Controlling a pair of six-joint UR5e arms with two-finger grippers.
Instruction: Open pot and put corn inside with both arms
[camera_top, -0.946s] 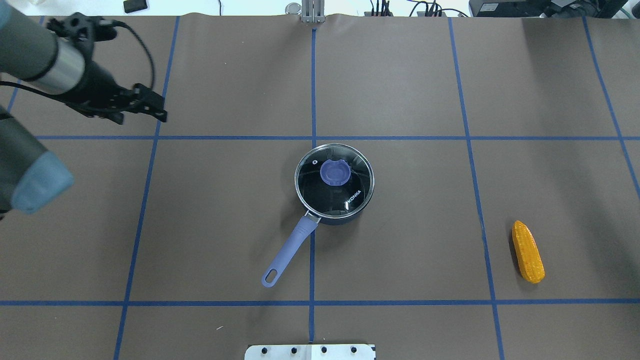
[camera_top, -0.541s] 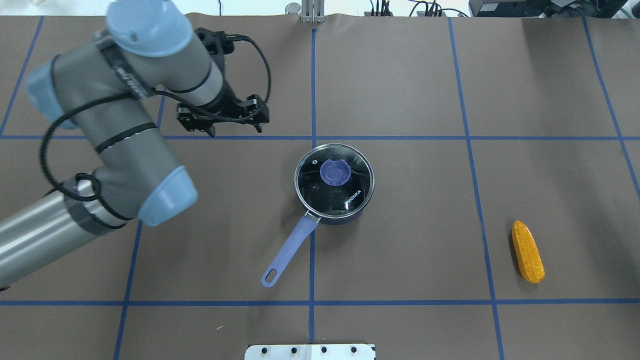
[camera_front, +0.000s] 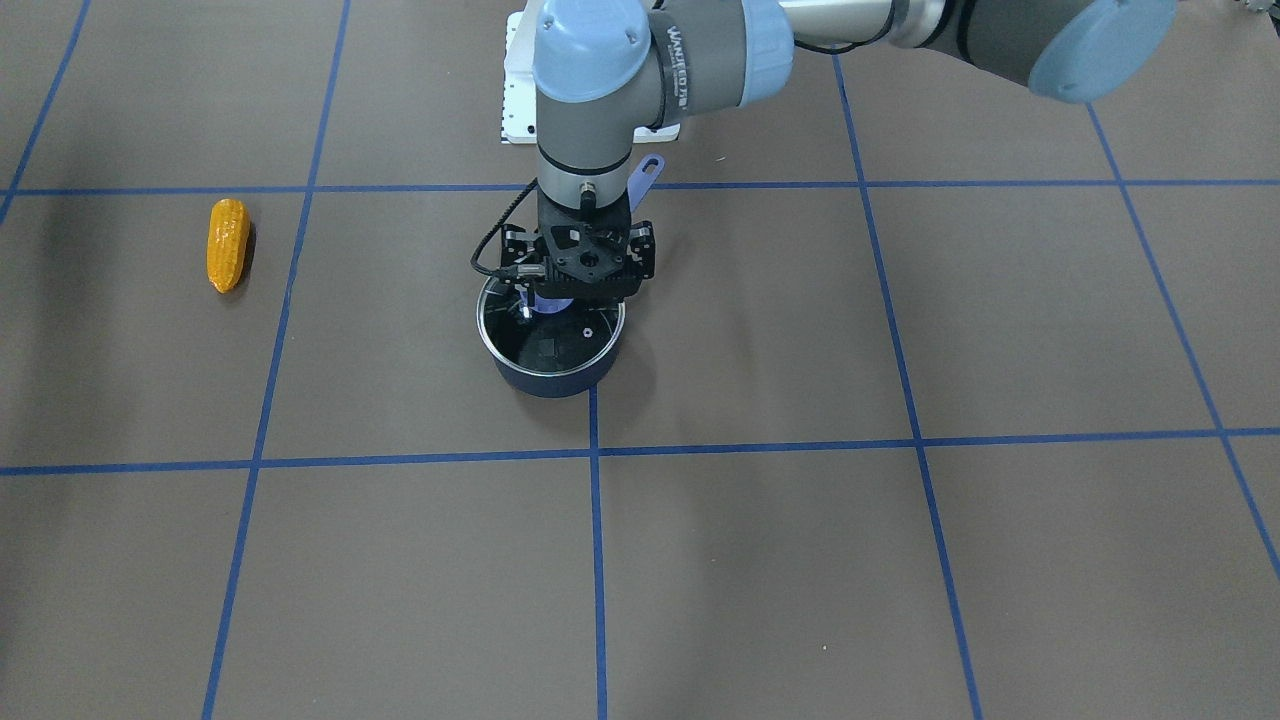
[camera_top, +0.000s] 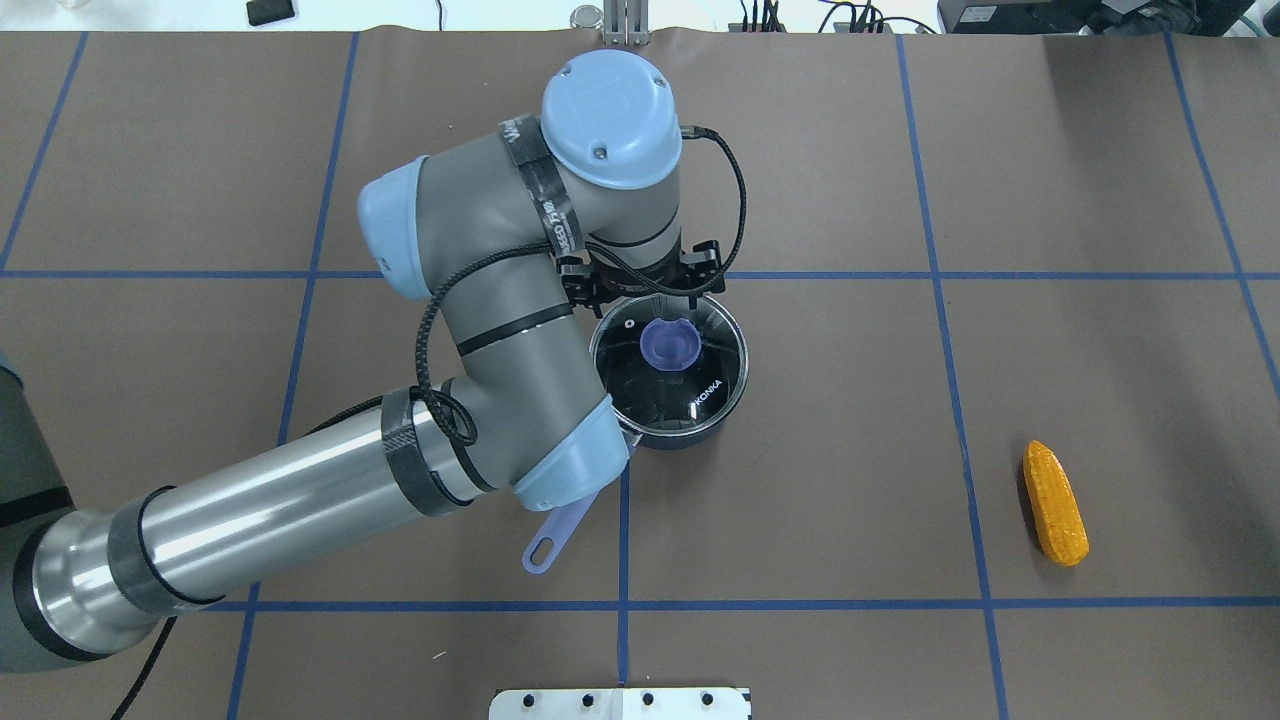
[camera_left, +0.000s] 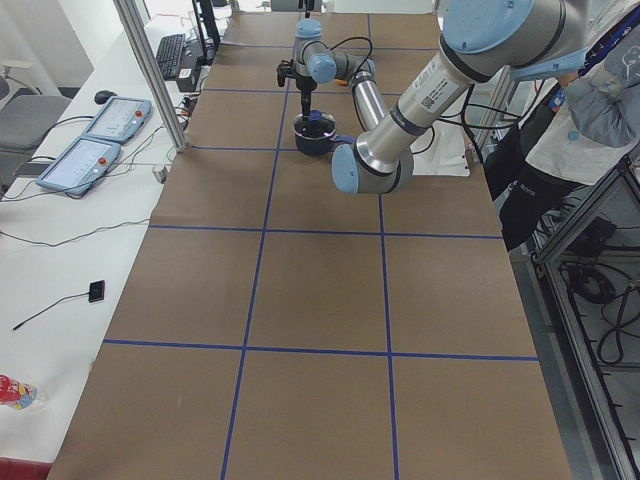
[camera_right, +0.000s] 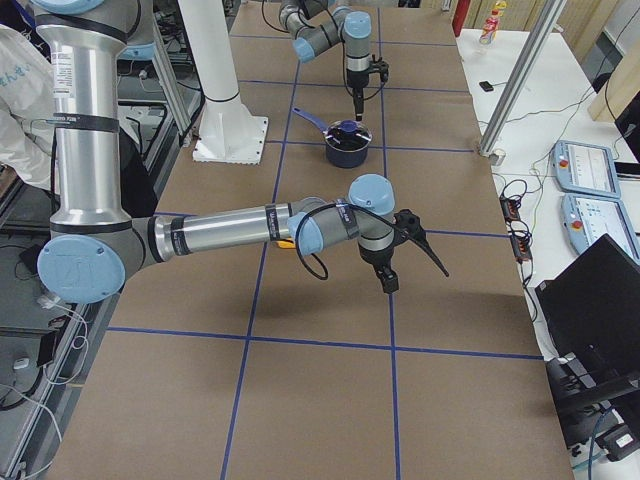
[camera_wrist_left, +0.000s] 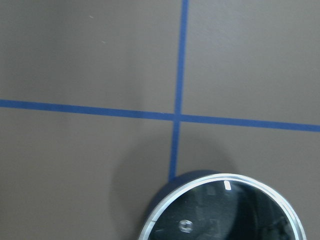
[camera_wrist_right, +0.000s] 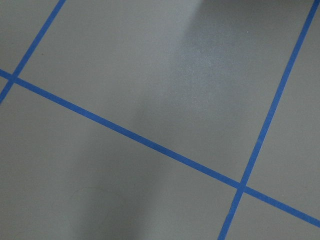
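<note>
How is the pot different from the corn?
The pot is round and dark navy with a long purple handle; the corn is a tapered orange-yellow cob. The pot is much bigger than the corn. The pot stands mid-table under the left pincer, glass lid on; the corn lies on its side far off. Both rest on the brown table.

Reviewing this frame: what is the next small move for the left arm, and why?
Probably shift the left gripper sideways while lowering it until it straddles the purple knob. The glass lid is on the pot, the gripper hangs above and slightly to the side of the knob with jaws seemingly open, and the corn lies apart from the pot, ungripped.
</note>
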